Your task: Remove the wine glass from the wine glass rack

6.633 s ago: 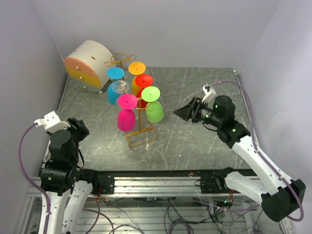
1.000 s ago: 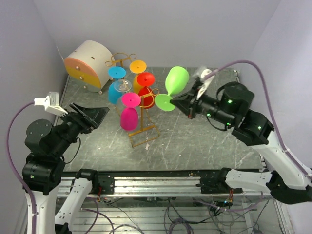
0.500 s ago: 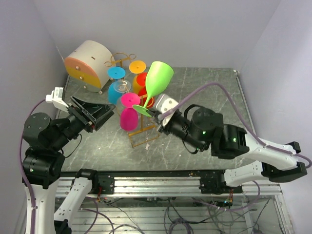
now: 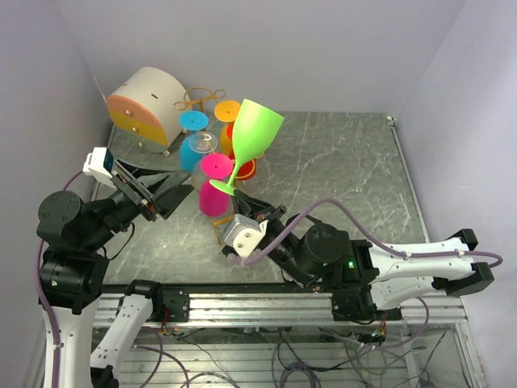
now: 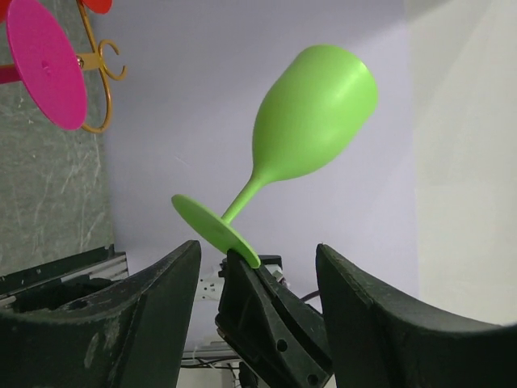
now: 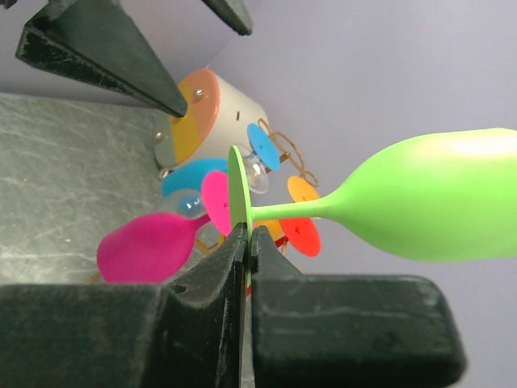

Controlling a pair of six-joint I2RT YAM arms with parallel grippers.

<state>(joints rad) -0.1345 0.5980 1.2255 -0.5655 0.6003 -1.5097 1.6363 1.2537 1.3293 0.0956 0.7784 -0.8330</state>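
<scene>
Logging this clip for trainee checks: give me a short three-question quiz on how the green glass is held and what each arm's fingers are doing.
1. Multiple choice: which part of the green glass do the right fingers pinch? A the bowl, B the stem, C the round foot.
2. True or false: the green glass hangs upside down on the rack.
3. Fill in: the left fingers, pointed at the green glass, are ____ (open or shut).

Key: 1 C. 2 false, it is held in the air, tilted, with the bowl up. 3 open, holding nothing.
</scene>
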